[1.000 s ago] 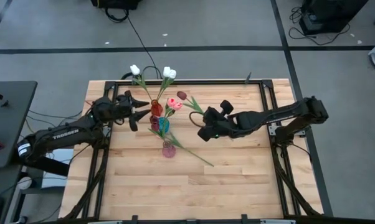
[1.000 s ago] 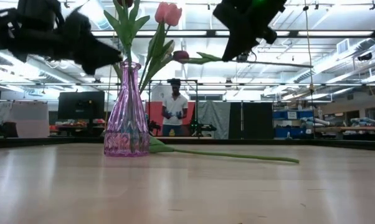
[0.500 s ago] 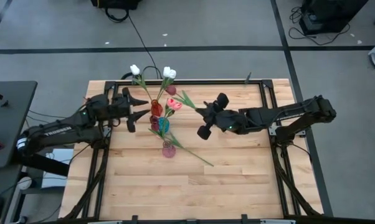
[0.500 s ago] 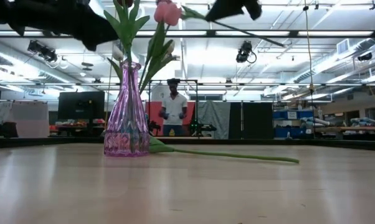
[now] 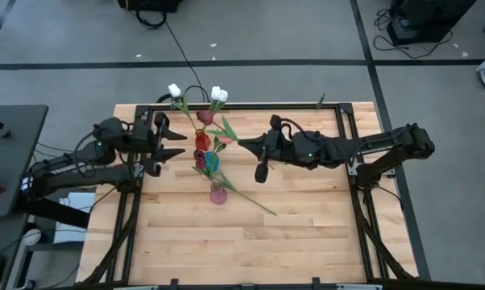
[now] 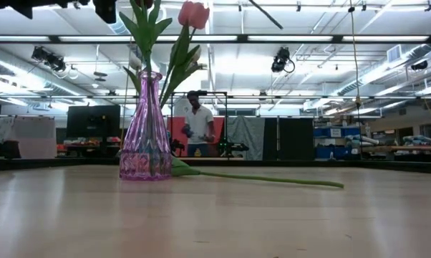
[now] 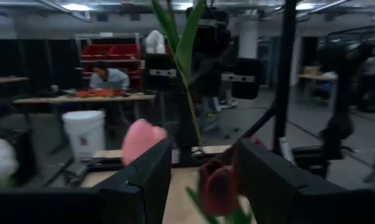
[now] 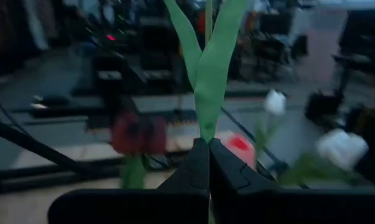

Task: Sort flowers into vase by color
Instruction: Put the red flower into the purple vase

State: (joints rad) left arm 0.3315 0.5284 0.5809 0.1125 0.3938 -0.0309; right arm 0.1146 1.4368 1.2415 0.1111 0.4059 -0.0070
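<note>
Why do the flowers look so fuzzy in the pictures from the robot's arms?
In the left wrist view the pink tulip and dark tulip sit very near the lens, out of focus. In the right wrist view only the green leaves look fairly crisp; the white tulips behind blur. The low view stays sharp on the purple vase.

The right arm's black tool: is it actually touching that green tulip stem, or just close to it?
Touching. In the right wrist view the right tool has its two dark fingers pressed shut on the thin green stem with leaves, which rises straight out from between their tips.
</note>
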